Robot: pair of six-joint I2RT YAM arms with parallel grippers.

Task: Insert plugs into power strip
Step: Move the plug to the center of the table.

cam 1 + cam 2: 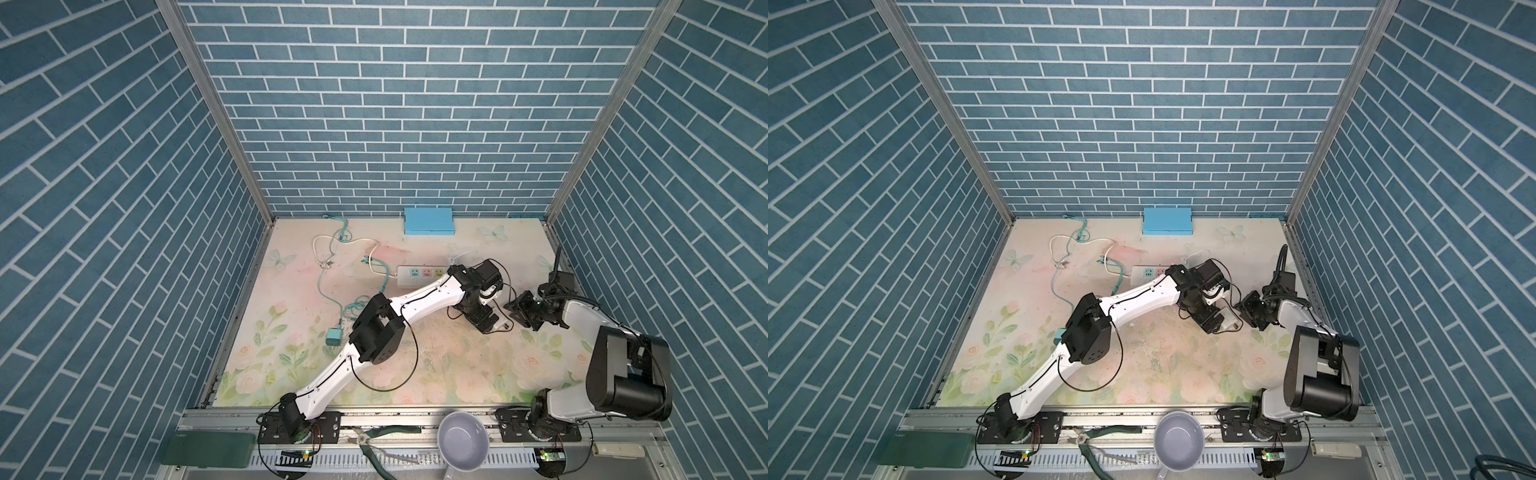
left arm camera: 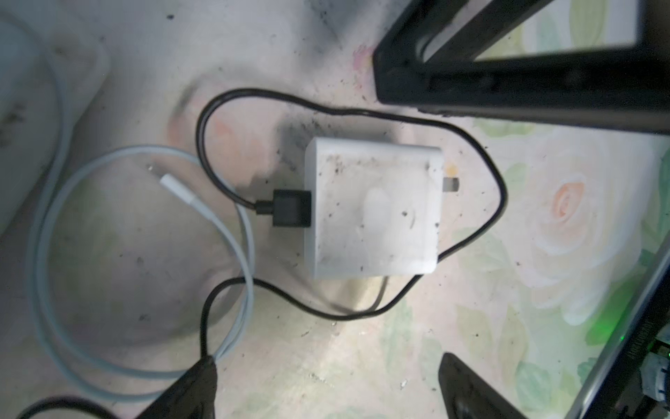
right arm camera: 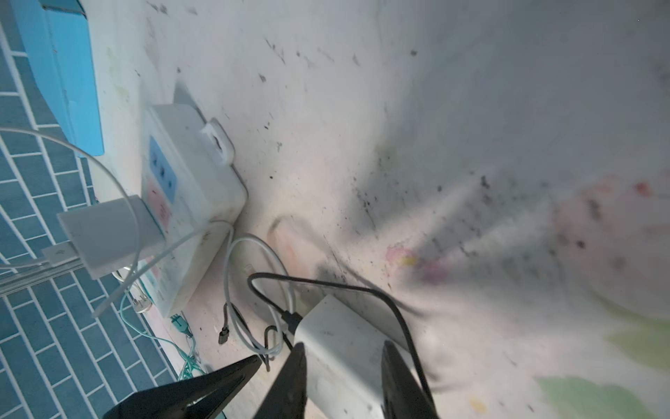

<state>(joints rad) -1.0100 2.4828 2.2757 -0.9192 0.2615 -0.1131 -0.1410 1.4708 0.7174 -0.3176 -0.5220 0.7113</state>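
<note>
A white plug (image 2: pixel 373 206) with a black cable lies flat on the flowered mat between my two grippers; it also shows in a top view (image 1: pixel 1228 322). My left gripper (image 2: pixel 328 357) is open, hovering beside it. My right gripper (image 3: pixel 342 344) has its fingers about a plug's width apart, framing this plug; I cannot tell whether they press on it. The power strip (image 1: pixel 424 276) lies behind my left arm, and another white plug (image 3: pixel 108 232) sits in it. A mint-teal plug (image 1: pixel 333 336) lies on the mat to the left.
A light-blue flat box (image 1: pixel 428 220) rests against the back wall. Teal and white cables (image 1: pixel 328 291) sprawl over the back left of the mat. A grey bowl (image 1: pixel 463 440) and pliers (image 1: pixel 374 451) sit on the front rail.
</note>
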